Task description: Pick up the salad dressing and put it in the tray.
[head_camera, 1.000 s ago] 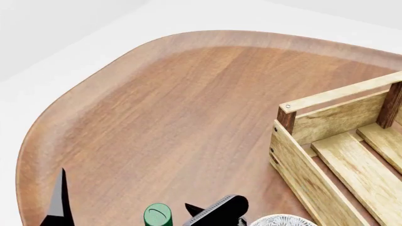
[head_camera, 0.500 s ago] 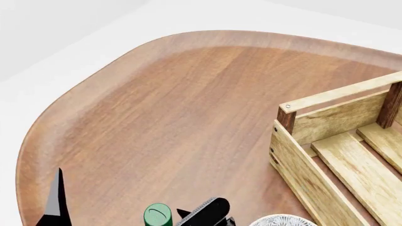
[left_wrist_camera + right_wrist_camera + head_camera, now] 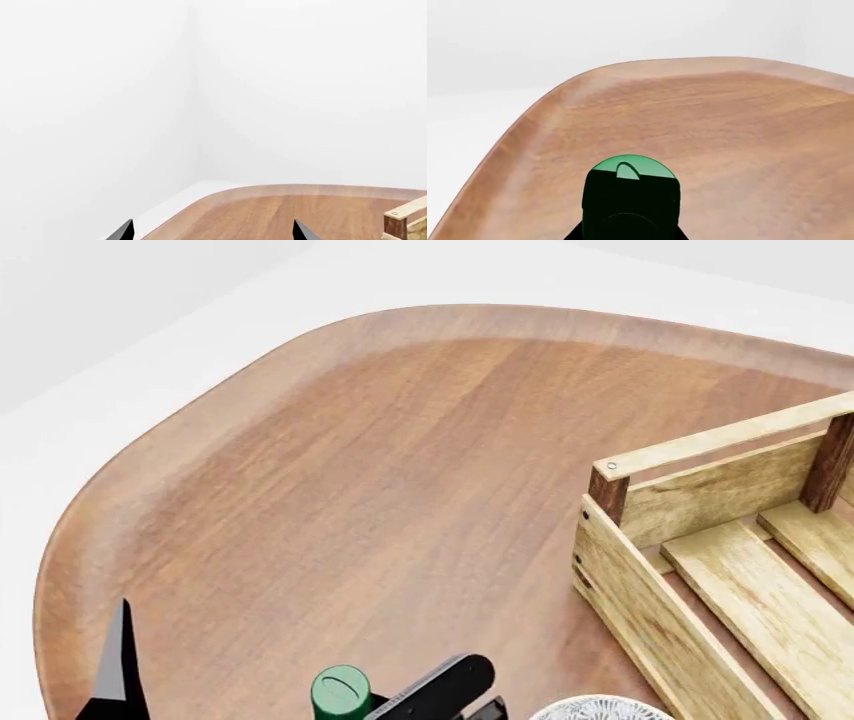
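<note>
One salad dressing (image 3: 339,692), one tray (image 3: 694,540), one patterned bowl (image 3: 597,708), one table (image 3: 374,480).

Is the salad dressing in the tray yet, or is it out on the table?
Out. The salad dressing stands on the wooden table, apart from the tray, whose visible slats hold nothing.

The salad dressing (image 3: 339,692) shows only its green cap; the right gripper (image 3: 441,695) at 3 o'clock hides its body, grip unclear.
</note>
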`<state>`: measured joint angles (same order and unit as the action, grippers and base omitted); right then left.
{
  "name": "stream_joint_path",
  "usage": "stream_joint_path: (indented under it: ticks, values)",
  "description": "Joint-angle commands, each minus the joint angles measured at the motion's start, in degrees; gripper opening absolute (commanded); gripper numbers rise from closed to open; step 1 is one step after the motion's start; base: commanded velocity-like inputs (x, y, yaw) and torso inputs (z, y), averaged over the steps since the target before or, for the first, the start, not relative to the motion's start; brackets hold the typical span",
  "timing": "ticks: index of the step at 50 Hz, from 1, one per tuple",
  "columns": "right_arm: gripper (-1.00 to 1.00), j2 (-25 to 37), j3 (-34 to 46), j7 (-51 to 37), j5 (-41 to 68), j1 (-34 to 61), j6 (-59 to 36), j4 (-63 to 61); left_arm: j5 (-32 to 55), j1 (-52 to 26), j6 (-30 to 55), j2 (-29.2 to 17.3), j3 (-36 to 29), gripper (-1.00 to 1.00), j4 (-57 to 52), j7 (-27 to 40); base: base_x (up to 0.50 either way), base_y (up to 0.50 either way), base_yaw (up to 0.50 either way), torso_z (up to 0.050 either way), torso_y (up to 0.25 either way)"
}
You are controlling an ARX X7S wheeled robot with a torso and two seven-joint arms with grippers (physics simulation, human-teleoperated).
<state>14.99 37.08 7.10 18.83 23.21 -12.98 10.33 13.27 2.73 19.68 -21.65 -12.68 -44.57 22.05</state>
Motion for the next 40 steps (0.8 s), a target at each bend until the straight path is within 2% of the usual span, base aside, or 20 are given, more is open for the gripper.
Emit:
stream_joint_path:
  ticks: [1,20,40]
  values:
    - [-1.0,0.41,-2.89,-0.38,-0.25,-0.39,-2.9,-6.43,-1.06,-0.1,0.27,0.96,1.23,1.0,0.18,-1.2,0.0,0.0,0.0,0.0,0.0]
    - [-1.0,6.9,-8.29,-4.78,7.73,0.4,-16.43,-29.38,-0.52,-0.6,0.92,0.55,1.08,1.0,-0.08,-0.83,0.0,0.0,0.0,0.0,0.001]
    - [-1.0,12.81,-21.44,-12.49,16.1,4.45,-26.99,-37.96,-0.55,-0.17,0.5,0.25,0.47,1.0,-0.12,-0.41,0.0,0.0,0.0,0.0,0.0]
